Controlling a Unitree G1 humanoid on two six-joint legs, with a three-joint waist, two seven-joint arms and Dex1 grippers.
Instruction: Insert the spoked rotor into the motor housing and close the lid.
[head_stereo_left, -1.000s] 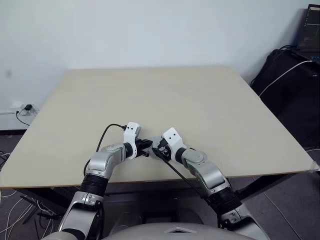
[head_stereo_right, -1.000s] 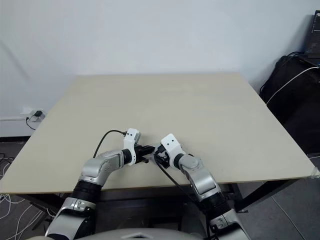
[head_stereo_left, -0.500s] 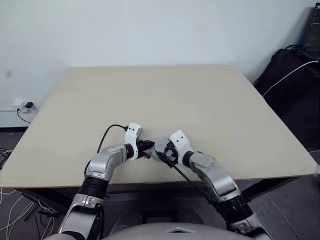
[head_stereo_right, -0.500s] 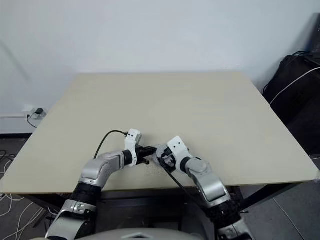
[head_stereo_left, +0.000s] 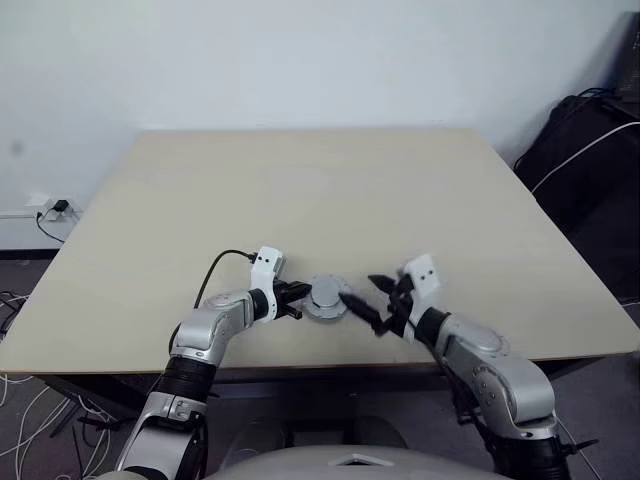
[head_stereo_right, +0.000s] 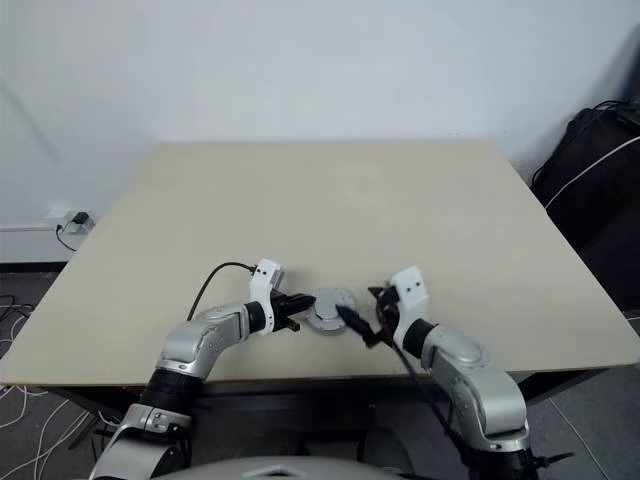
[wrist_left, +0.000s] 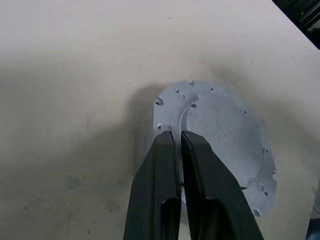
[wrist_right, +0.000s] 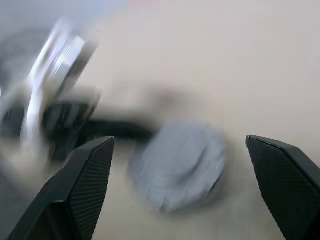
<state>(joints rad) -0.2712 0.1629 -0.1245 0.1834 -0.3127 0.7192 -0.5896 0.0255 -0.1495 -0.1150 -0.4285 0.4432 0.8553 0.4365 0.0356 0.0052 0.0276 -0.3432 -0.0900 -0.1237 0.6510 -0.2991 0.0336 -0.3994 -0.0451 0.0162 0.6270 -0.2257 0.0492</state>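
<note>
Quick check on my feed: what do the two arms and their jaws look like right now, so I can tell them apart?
Both arms are silver-grey with black joint bands and a white wrist block marked by two dark dots. The left gripper and right gripper have black fingers, textured on the right. A black cable loops from the left wrist block; another runs under the right forearm.

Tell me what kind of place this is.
Probably an office or lab test room: a plain beige table against a bare white wall, a wall power socket with cables trailing to the floor, and dark bags beside the table.
</note>
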